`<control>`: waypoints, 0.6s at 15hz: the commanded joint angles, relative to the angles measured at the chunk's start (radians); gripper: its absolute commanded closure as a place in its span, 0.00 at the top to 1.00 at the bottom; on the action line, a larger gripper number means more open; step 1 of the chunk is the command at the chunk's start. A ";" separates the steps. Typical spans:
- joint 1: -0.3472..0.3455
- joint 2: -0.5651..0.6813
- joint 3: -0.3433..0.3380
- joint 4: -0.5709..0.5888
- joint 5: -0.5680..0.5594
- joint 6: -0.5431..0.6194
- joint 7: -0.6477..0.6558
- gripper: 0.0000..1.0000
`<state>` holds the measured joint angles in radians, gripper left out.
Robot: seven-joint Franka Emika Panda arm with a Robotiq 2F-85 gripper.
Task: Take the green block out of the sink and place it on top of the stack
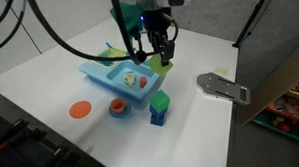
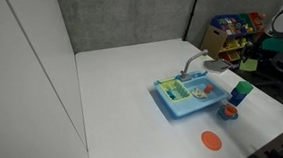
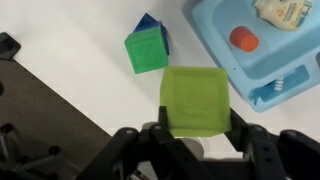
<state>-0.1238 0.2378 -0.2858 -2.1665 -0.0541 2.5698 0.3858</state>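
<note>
My gripper (image 3: 197, 128) is shut on the light yellow-green block (image 3: 196, 92) and holds it in the air. In both exterior views the gripper (image 1: 157, 56) (image 2: 251, 59) hangs with the block (image 1: 165, 65) (image 2: 249, 65) above the table, past the sink's end. The light blue sink (image 1: 98, 74) (image 2: 172, 101) (image 3: 222, 40) has a grey faucet (image 2: 193, 65). The stack, a darker green cube (image 1: 161, 100) (image 2: 242, 89) (image 3: 146, 50) over a blue cube (image 1: 158, 117) (image 3: 151, 22), stands on the table beside the sink, lower than the held block.
An orange cup on a blue saucer (image 1: 119, 108) (image 2: 229, 112) and a flat orange disc (image 1: 81, 110) (image 2: 210, 141) lie in front of the sink. Toy food sits in the sink (image 3: 243, 39). A grey flat object (image 1: 221, 88) lies near the table's edge. Shelves with toys (image 2: 230, 30) stand beyond.
</note>
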 commanded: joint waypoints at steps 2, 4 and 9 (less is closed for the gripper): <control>-0.007 -0.020 -0.010 -0.059 -0.026 0.142 0.004 0.31; -0.006 -0.019 -0.020 -0.084 -0.028 0.193 0.002 0.31; 0.000 -0.022 -0.065 -0.145 -0.060 0.266 0.006 0.31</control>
<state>-0.1244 0.2376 -0.3250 -2.2705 -0.0759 2.7958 0.3854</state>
